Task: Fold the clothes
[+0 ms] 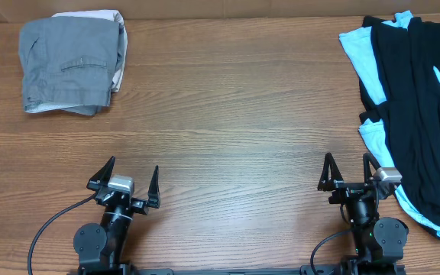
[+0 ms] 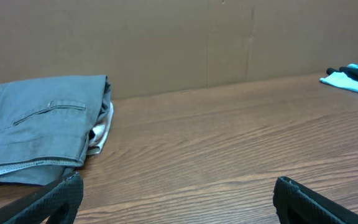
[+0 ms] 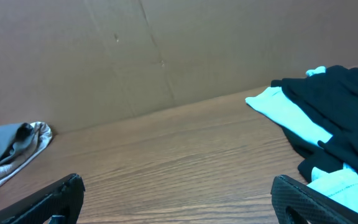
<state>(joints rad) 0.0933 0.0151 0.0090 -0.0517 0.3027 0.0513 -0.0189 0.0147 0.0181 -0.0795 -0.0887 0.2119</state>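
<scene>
Overhead view first: the clothes [image 1: 422, 107] are heaped at the far right edge of the table [image 1: 228, 99]. A black T-shirt [image 1: 418, 92] sprawls over a light blue tee [image 1: 351, 44] that pokes out along the pile's left side and near end. Nothing in that heap looks folded, so I'd say we're at the very start and the step in hand is picking the first garment. The right gripper [image 1: 347, 157] sits near the pile's near-left fringe, jaws spread wide and empty. The left gripper [image 1: 134, 165] is well apart from the heap, also wide open with nothing in it. If it were me, I'd pinch only the top black layer at an edge, so the blue one doesn't get dragged along. Then I'd pull it out to the bare middle of the table, where both arms can reach, and spread it flat before any fold. The grey trousers [image 1: 67, 65] at the far left already lie folded, so leave them alone. Left wrist view: its fingers [image 2: 48, 202] stand wide apart over bare wood, trousers ahead on the left and a sliver of blue tee way off to the right. Right wrist view: same wide spread, with the black and blue heap close ahead on the right, not touched. As for containers, there's no bin, basket or tray in any view; every garment lies straight on the wood.
</scene>
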